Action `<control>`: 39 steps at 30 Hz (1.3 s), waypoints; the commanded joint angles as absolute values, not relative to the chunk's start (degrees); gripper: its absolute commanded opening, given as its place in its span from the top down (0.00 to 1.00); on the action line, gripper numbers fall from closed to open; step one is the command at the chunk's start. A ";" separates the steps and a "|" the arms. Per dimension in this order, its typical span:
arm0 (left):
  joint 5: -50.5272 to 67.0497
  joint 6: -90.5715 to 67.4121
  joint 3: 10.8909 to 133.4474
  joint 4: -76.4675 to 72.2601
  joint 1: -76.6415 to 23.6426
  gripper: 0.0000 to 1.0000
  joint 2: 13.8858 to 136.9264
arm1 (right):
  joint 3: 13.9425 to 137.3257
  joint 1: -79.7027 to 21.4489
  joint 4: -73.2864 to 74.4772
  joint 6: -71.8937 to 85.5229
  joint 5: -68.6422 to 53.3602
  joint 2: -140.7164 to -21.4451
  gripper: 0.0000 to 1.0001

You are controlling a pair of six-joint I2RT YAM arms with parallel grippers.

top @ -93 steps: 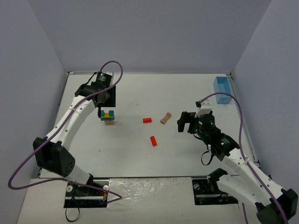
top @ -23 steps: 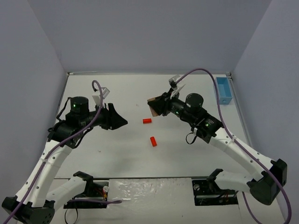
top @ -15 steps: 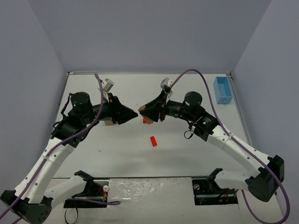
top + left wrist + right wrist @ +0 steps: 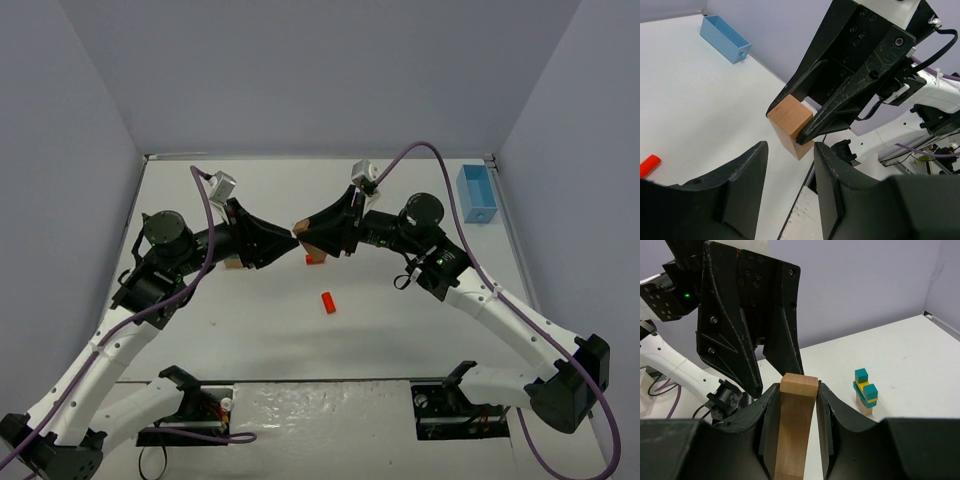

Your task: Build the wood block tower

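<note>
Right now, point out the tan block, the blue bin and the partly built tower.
tan block (image 4: 794, 430), right wrist view, middle of its front face.
blue bin (image 4: 717, 42), left wrist view, outer side wall.
wood block tower (image 4: 868, 389), right wrist view, yellow piece.

bright even light, faint soft shadows, sharp focus throughout.

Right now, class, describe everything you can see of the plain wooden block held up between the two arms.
The plain wooden block is a long, tan, unpainted bar. The right gripper clamps two opposite sides, holding it in the air with one end poking out toward the open left gripper, which appears not to touch it.
</note>
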State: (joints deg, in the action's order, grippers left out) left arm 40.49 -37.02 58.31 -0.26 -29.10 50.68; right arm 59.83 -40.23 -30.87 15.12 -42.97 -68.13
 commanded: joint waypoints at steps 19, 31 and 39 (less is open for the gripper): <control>49.23 -29.04 62.20 -12.39 -29.03 0.62 53.66 | 70.14 -39.87 -43.28 22.45 -48.44 -73.07 1.00; 57.35 -30.08 63.10 -17.43 -27.65 0.62 55.56 | 71.46 -39.38 -44.47 23.91 -53.99 -75.15 1.00; 58.06 -31.52 62.59 -20.17 -27.51 0.65 55.99 | 71.26 -38.94 -45.08 24.47 -54.75 -75.16 1.00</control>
